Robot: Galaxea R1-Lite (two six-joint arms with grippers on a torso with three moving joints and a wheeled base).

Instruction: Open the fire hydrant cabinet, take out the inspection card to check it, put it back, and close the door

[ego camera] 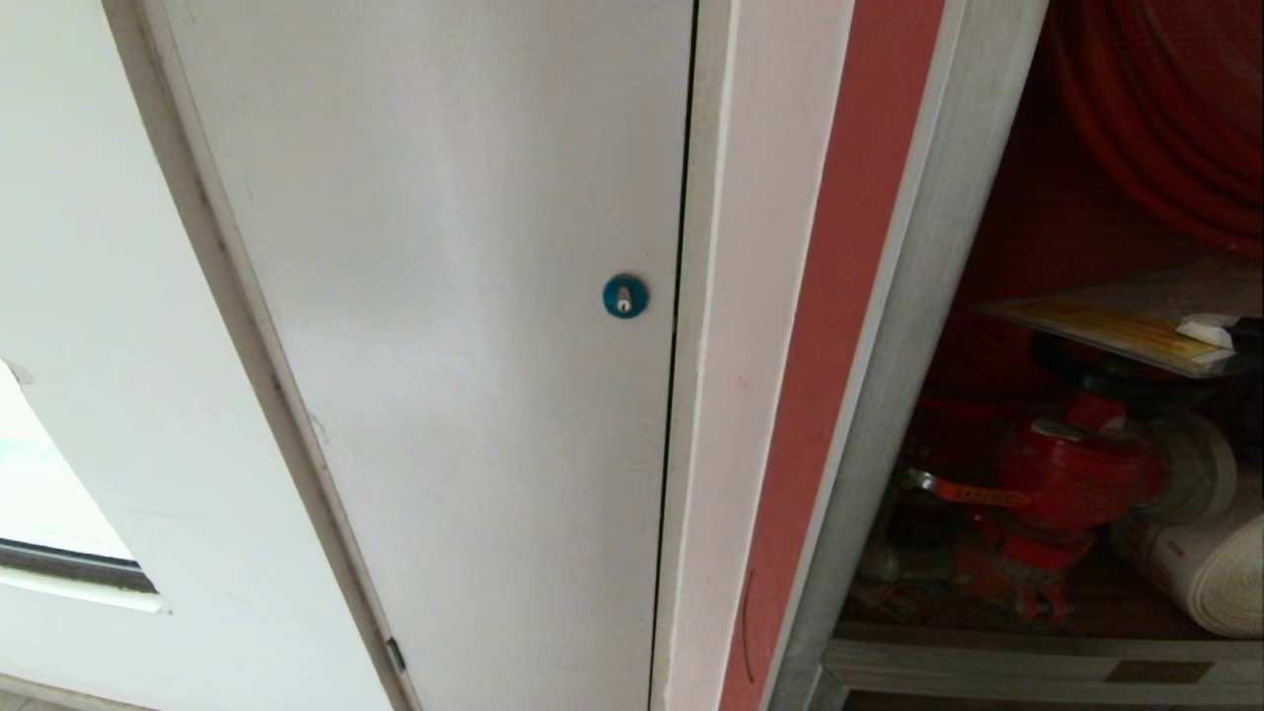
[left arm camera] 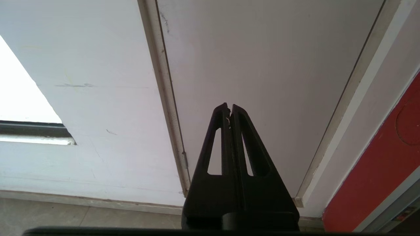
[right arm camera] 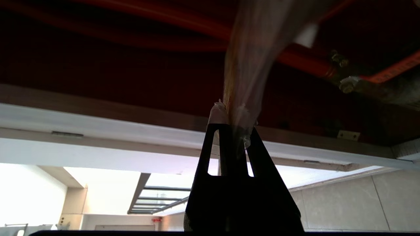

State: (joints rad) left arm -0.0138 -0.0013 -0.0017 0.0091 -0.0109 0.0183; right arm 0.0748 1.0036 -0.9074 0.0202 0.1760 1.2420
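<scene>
The fire hydrant cabinet (ego camera: 889,375) stands open at the right of the head view, its silver-grey frame around a red interior. Inside are a red hose coil (ego camera: 1165,118), a red valve (ego camera: 1066,474) and a white rolled hose (ego camera: 1205,573). The inspection card (ego camera: 1116,316), white with a yellow band, lies nearly level above the valve. My right gripper (ego camera: 1229,334) is shut on its right edge. In the right wrist view the card (right arm camera: 249,65) rises blurred from the right gripper (right arm camera: 231,123). The cabinet's glass door is out of view. My left gripper (left arm camera: 229,108) is shut and empty, parked low before the white wall.
A plain white door (ego camera: 444,346) with a round blue lock (ego camera: 624,295) fills the middle of the head view. A red wall strip (ego camera: 839,296) runs between it and the cabinet frame. A window (ego camera: 49,494) shows at the lower left. Floor tiles (left arm camera: 65,216) lie below the left gripper.
</scene>
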